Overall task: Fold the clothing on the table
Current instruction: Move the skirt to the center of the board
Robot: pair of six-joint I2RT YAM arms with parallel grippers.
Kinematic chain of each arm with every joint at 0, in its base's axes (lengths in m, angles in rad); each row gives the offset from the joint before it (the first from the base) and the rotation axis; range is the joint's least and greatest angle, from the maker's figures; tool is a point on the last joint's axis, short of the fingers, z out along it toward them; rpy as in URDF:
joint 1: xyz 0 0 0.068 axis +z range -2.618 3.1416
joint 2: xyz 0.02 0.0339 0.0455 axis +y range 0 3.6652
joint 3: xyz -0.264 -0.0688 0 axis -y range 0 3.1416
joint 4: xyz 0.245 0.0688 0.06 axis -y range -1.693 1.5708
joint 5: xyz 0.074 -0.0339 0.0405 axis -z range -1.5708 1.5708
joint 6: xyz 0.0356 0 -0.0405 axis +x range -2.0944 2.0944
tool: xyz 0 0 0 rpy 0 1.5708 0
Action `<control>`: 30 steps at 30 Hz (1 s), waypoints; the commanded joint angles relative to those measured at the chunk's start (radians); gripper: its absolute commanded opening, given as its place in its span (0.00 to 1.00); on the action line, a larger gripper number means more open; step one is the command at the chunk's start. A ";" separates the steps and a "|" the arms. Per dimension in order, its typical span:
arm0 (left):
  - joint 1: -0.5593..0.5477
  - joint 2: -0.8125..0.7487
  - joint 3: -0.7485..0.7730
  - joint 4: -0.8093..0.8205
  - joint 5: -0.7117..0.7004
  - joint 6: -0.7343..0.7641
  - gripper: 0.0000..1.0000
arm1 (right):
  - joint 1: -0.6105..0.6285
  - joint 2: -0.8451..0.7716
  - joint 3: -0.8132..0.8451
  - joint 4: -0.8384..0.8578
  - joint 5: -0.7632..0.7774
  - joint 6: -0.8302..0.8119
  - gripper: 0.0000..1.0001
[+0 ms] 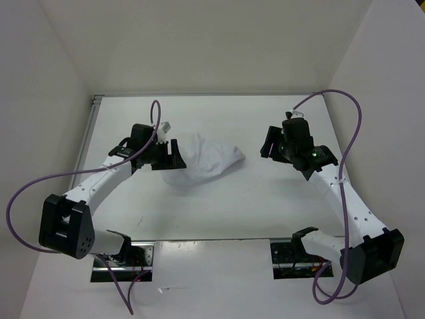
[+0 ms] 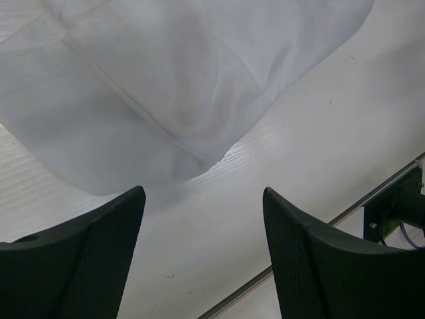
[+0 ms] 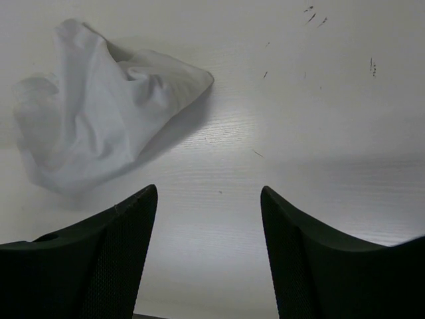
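Currently left gripper (image 2: pixel 202 194) is wide open and holds nothing. Its two black fingers (image 2: pixel 99 259) hang over bare table (image 2: pixel 319 153), and the near edge of the clothing (image 2: pixel 166 86) lies just ahead of the tips. The tips don't touch the surface.

Right gripper (image 3: pixel 208 190) is likewise spread wide and empty, over bare table. In its wrist view the clothing sits up and to the left, clearly apart from the fingers.

Top view: the clothing is a crumpled white heap about mid-table, between the two grippers and closer to the left one. The left gripper sits right at its left side; can't tell if there's contact. A pointed corner of the fabric sticks out toward the right arm. A seam line and soft creases show in the left wrist view.

A metal strip (image 2: pixel 372 193) runs along the table edge. A purple cable (image 1: pixel 26 193) loops off the left arm. A few dark scuff marks (image 3: pixel 315 16) dot the table in the right wrist view.
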 commanded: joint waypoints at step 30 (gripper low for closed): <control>-0.040 0.413 0.340 0.175 -0.049 -0.107 0.00 | 0.005 0.029 0.037 0.051 0.015 -0.014 0.69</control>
